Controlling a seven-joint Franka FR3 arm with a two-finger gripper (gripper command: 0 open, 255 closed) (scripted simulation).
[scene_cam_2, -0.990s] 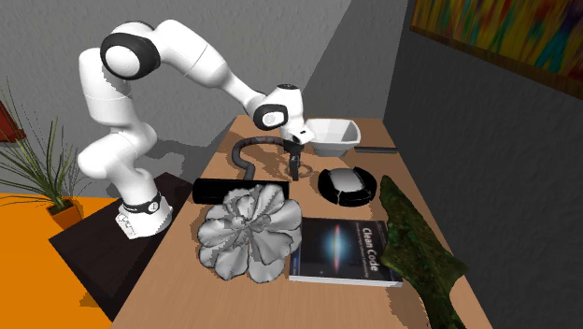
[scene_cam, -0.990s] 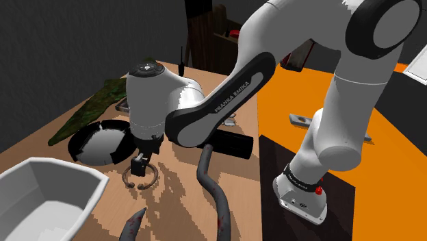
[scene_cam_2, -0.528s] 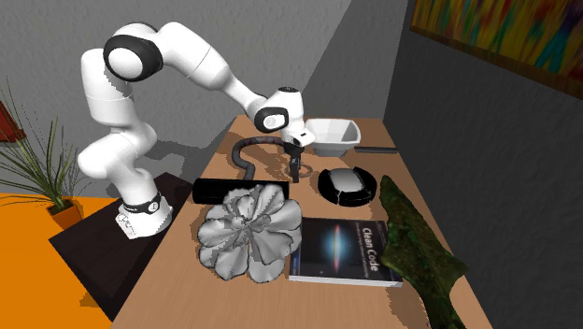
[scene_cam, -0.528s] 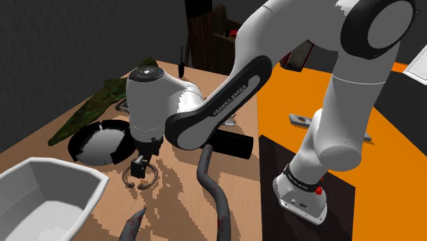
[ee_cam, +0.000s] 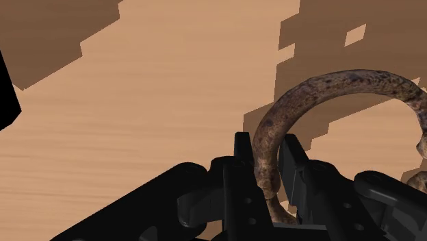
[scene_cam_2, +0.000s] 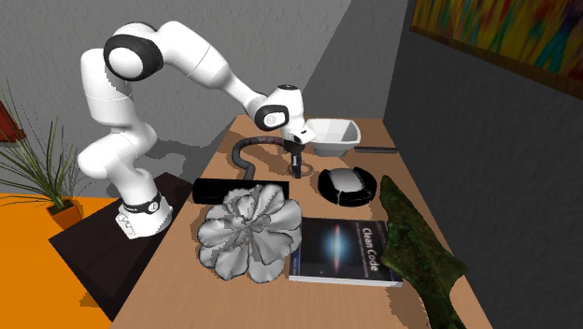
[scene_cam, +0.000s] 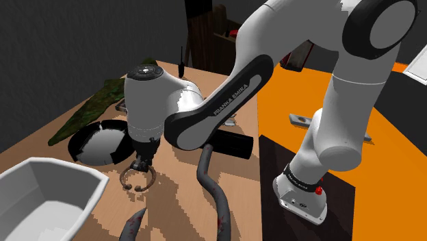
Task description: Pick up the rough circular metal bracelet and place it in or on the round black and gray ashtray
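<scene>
Bracelet (scene_cam: 125, 181) (ee_cam: 335, 81), a rusty brown ring, sat just beside the ashtray (scene_cam: 101, 142) (scene_cam_2: 348, 184), between it and a curved dark pipe (scene_cam: 213, 188). Gripper (scene_cam: 142, 164) (ee_cam: 267, 156) nearly closed, its fingers pinching the ring's rim; whether the ring cleared the table (scene_cam: 174, 205) could not be told. White bin (scene_cam: 48, 198) near the ashtray. Green mossy slab (scene_cam: 92, 109) touched the ashtray's far rim. Arm lettering read "FRANKA EMIKA" (scene_cam: 233, 96); book (scene_cam_2: 341, 248) read "Clean Code". Bare wood lay around the ring.
</scene>
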